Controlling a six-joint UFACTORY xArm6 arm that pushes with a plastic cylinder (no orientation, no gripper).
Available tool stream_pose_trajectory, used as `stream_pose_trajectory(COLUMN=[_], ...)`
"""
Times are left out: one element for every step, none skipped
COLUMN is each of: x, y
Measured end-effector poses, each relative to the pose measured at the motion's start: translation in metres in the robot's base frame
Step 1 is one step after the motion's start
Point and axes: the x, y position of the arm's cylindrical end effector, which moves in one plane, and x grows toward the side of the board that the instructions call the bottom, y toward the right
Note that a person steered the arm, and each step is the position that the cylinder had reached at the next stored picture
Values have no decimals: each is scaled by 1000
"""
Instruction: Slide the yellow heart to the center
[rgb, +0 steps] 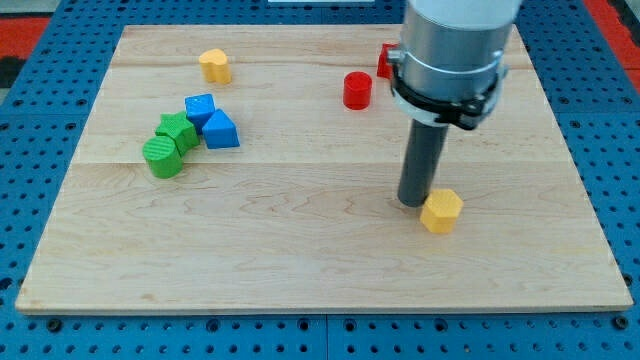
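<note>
Yellow heart (213, 66) sits upper left, untouched; my tip (416, 203) (no gripper fitted) touches a yellow hexagon (441, 211) lower right.

Pale wooden board (320, 260) on a blue pegboard. Near the far-left corner sits a yellow heart (214, 66). By the left edge cluster a blue cube (200, 107), blue triangular block (220, 130), green star (176, 130) and green cylinder (162, 157). Toward the far edge: red cylinder (357, 90), another red block (384, 61), half hidden. Right of centre, a yellow hexagon (441, 210).
</note>
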Motion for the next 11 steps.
stream_pose_trajectory(x=[16, 25, 29, 22, -14, -58, -95, -131, -169, -196, -232], y=[22, 37, 56, 46, -2, -60, -103, -140, -147, -147, -153])
